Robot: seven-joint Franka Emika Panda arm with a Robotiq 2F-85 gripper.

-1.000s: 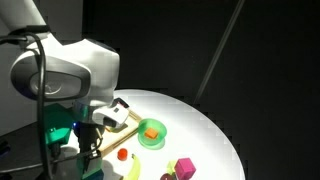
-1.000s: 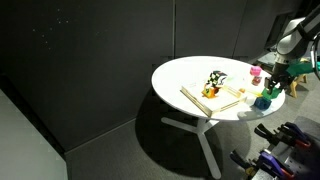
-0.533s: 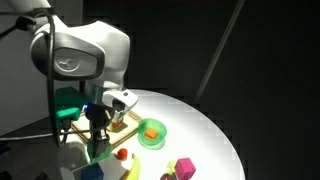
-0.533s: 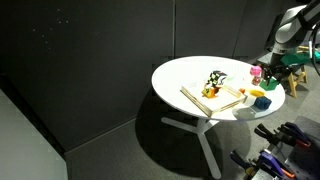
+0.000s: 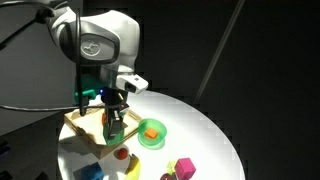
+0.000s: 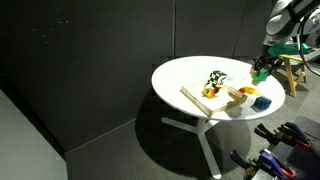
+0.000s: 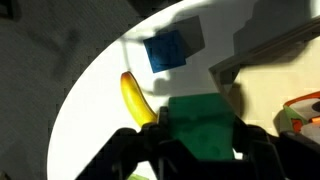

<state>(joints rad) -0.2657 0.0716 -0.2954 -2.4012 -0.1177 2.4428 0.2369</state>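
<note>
Round white worktop [image 5: 215, 125] across the lower right of an exterior view. Over its left side, the arm [image 5: 95, 40]: bulky, high in the upper left of the frame, wrist turned straight down.

Below the wrist, a wooden tray [image 5: 82, 124] at the worktop's left rim; just right of it, a green bowl [image 5: 151, 135] with something orange inside.

Held in the claw [image 7: 200, 138]: a green block [image 7: 200, 118], gripped on two opposite sides, fingers narrowed onto it, block dead centre between them and lifted off the worktop. Close to the tray's near edge; over it or just beside it, cannot tell.

Underneath in the wrist view: a banana [image 7: 135, 98] just left of the block, long axis slanting from upper left to lower right; a blue cube [image 7: 167, 50] toward the top centre, apart from both.
</note>
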